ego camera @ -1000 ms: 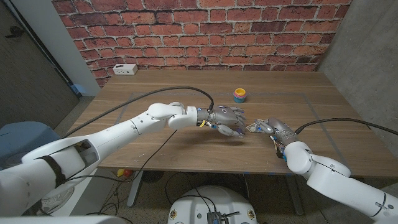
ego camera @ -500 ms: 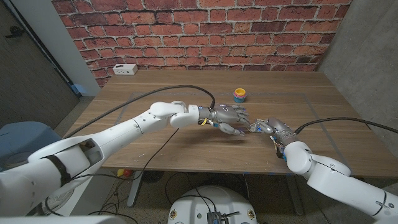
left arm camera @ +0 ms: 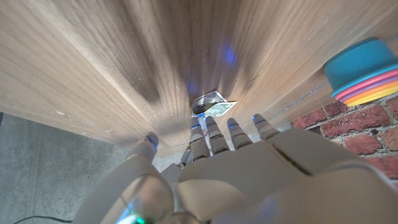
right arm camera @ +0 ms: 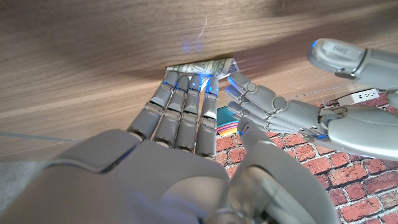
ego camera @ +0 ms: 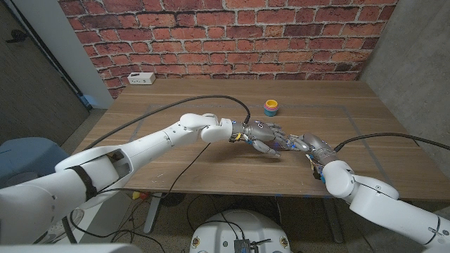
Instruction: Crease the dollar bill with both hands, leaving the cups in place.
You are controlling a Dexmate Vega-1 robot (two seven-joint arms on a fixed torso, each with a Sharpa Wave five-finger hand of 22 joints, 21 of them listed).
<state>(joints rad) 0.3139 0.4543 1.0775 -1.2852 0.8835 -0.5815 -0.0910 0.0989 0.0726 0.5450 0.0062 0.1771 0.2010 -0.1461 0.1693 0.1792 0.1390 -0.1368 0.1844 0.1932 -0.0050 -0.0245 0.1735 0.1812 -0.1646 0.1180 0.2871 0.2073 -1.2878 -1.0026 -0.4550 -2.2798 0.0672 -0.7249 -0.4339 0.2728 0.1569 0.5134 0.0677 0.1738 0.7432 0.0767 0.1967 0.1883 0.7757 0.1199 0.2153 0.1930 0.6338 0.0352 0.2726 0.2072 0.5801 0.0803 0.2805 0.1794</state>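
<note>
The dollar bill (right arm camera: 202, 66) lies on the wooden table (ego camera: 176, 105) between my two hands, small and partly folded, also seen as the bill (left arm camera: 212, 107) and the bill (ego camera: 287, 143). My right hand (right arm camera: 180, 124) reaches out with straight fingers, and their tips press on the bill's near edge; its thumb stays apart. My left hand (ego camera: 264, 135) comes in from the other side with spread fingers (right arm camera: 273, 106) just beside the bill, holding nothing. The stacked coloured cups (ego camera: 271, 107) stand farther back on the table, apart from both hands.
A white power strip (ego camera: 142, 78) lies at the table's far left corner by the brick wall. A black cable (ego camera: 176, 109) runs over the table along my left arm. The table's front edge (ego camera: 232, 191) is close to my hands.
My left hand has moved right, closing on the bill and my right hand. The right hand has stayed where it was. The cups have not moved.
</note>
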